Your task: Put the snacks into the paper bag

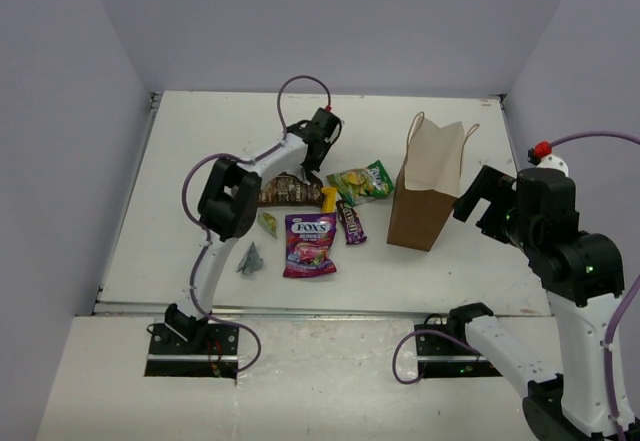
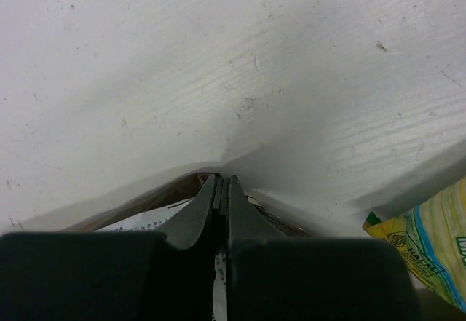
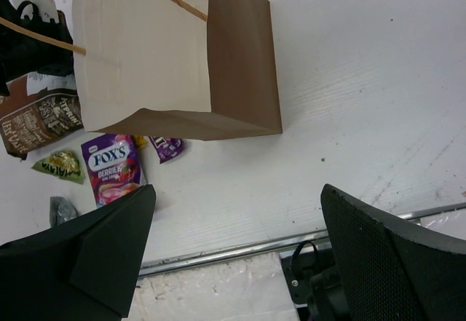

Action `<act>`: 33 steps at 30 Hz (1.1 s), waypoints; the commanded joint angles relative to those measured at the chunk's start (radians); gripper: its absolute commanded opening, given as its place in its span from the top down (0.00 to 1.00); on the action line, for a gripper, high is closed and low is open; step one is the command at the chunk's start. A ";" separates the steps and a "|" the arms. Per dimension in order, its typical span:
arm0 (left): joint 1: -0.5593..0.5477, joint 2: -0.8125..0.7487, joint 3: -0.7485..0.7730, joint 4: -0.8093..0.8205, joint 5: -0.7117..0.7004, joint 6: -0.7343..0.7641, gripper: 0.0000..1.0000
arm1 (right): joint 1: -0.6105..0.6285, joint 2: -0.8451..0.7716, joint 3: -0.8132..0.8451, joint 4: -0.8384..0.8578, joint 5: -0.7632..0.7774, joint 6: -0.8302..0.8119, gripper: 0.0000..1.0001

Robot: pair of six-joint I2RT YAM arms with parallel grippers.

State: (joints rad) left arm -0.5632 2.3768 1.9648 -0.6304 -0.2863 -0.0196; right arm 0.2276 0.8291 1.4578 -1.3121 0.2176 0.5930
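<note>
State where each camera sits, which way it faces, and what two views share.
Top external: above and behind the arms, facing down on the white table; both arms show, left tool at the long brown wrapper, right tool near the paper bag.
Left wrist: on the left arm, facing down at the table, close; its shut fingers pinch the wrapper's edge.
Right wrist: on the right arm, facing the bag; its open fingers frame the bottom.
Shared: top and right wrist both show the bag and Fox's pouch.
</note>
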 commanded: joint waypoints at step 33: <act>-0.032 -0.698 0.124 0.061 0.401 -0.508 1.00 | -0.005 -0.047 0.039 0.080 0.074 -0.024 0.01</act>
State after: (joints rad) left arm -0.5766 1.7912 2.0045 -0.6144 0.0715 -0.4732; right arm 0.2268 0.7967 1.4433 -1.2755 0.2333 0.5644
